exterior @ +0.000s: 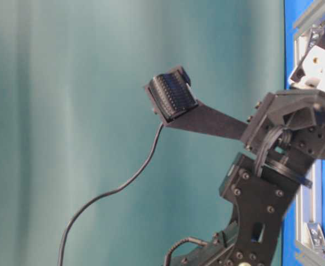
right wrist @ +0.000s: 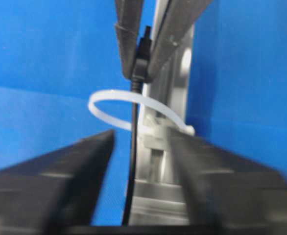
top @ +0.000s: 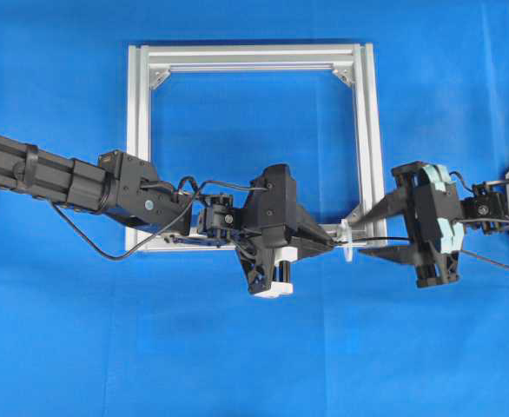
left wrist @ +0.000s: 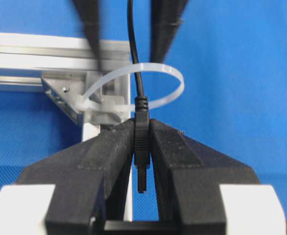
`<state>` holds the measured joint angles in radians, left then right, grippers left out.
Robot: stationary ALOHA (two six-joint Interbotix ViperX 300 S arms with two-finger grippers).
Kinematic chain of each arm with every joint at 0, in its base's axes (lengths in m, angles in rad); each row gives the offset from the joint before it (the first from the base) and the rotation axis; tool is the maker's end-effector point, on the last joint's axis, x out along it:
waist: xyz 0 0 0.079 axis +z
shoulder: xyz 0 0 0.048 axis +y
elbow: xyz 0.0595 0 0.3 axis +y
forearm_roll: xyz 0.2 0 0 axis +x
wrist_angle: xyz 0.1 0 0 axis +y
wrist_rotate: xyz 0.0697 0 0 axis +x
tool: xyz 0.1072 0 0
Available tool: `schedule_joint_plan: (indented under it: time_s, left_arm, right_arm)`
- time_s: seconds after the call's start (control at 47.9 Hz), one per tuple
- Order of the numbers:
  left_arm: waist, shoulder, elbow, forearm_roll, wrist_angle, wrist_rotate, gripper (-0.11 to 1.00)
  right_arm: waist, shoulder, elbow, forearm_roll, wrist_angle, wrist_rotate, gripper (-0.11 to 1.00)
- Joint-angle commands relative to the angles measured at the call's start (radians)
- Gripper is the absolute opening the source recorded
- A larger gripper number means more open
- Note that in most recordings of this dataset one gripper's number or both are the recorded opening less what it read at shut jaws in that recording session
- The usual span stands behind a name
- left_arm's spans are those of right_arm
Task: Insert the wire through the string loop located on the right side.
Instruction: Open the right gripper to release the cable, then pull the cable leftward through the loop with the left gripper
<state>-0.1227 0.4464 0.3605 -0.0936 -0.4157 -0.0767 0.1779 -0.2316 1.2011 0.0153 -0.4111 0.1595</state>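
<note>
Your left gripper (left wrist: 142, 147) is clamped tight on the plug tip of the wire (left wrist: 139, 142); the pads meet the plug on both sides with no gap showing. The wire runs from that plug straight through the string loop (left wrist: 133, 88) and on toward the right gripper (top: 378, 230), so it already sits inside the ring.

The loop hangs at the frame (top: 250, 54)'s lower right corner, just beside the corner bracket, above the blue tabletop (top: 254, 347).

In the right wrist view the right gripper's fingers (right wrist: 80, 166) stand apart on either side of the wire, with blue showing between them and the cable; it holds nothing.

Key relation: the wire's long axis lies along the line joining your two grippers, plug end on the left side of the loop, slack on the right. The left gripper is the nearer one and the only one with a hold. Judgement: any further feed calls for a pull leftward along that axis, not across it, or the ring may drag sideways.
</note>
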Motion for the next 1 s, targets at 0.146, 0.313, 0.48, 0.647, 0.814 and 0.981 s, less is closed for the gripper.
schedule_joint_plan:
  time_s: [0.146,0.313,0.48,0.647,0.814,0.981]
  left_arm:
    - [-0.005,-0.049,0.017,0.002,-0.009,0.003,0.09]
    - [-0.012,-0.115,0.083,0.006,-0.009,0.006,0.09]
    - [-0.026,-0.216,0.201,0.008,-0.014,0.008,0.09]
    - [-0.043,-0.313,0.342,0.008,-0.028,0.003,0.09]
    - [-0.057,-0.391,0.492,0.008,-0.078,-0.011,0.09]
    - [-0.077,-0.479,0.638,0.008,-0.158,-0.012,0.09]
  right_arm:
    - [-0.002,-0.011,-0.012,0.005,0.020,0.002,0.94]
    - [0.003,-0.023,-0.012,0.006,0.034,0.002,0.96]
    - [0.009,-0.044,-0.012,0.006,0.049,0.002,0.96]
    - [0.012,-0.067,-0.014,0.006,0.077,0.002,0.96]
    - [0.014,-0.087,-0.017,0.006,0.092,0.002,0.96]
    - [0.015,-0.106,-0.018,0.006,0.110,0.002,0.96]
